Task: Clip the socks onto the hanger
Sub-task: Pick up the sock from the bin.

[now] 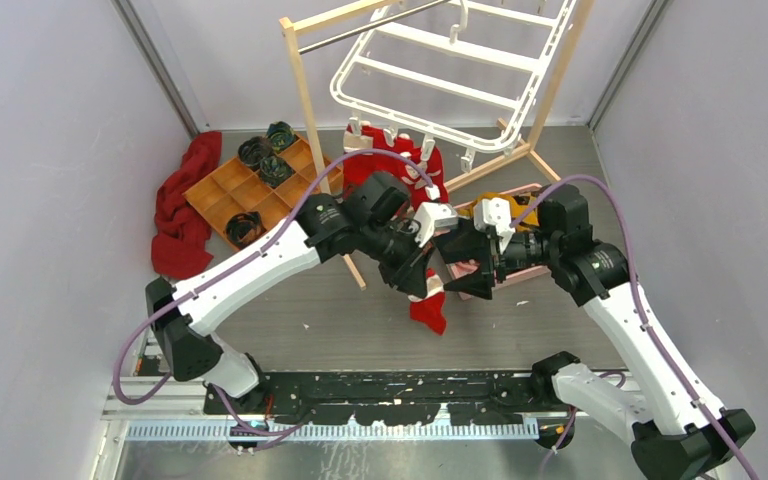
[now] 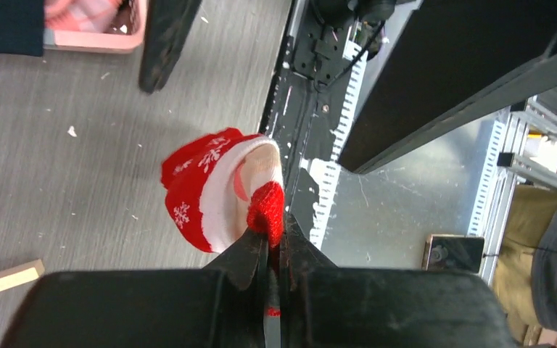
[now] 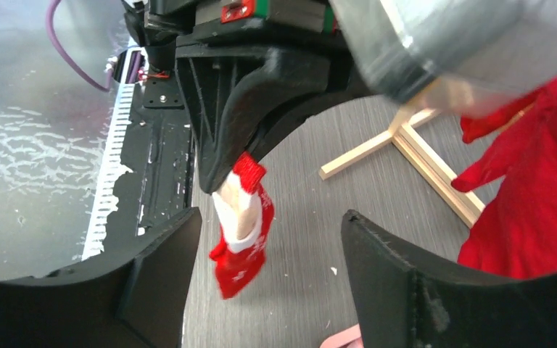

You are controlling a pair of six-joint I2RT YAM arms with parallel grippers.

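My left gripper [image 1: 423, 283] is shut on the cuff end of a small red sock [image 1: 430, 308] with a white snowflake cuff; the sock hangs below it above the floor. The left wrist view shows the sock [image 2: 210, 185] pinched between the closed jaws [image 2: 270, 239]. My right gripper [image 1: 457, 262] is open and empty, facing the left one. In the right wrist view the sock [image 3: 243, 239] dangles between its spread fingers [image 3: 270, 214], nearer the left one. The white hanger [image 1: 440, 60] hangs tilted from the rack at the back. More red socks [image 1: 400, 160] hang below it.
A light wooden rack [image 1: 305, 90] with a metal rod holds the hanger; its foot [image 3: 406, 138] lies on the floor. A wooden divided tray [image 1: 250, 185] holds dark rolled items. A dark red cloth [image 1: 185, 205] lies left. A pink basket [image 2: 94, 36] sits under my right arm.
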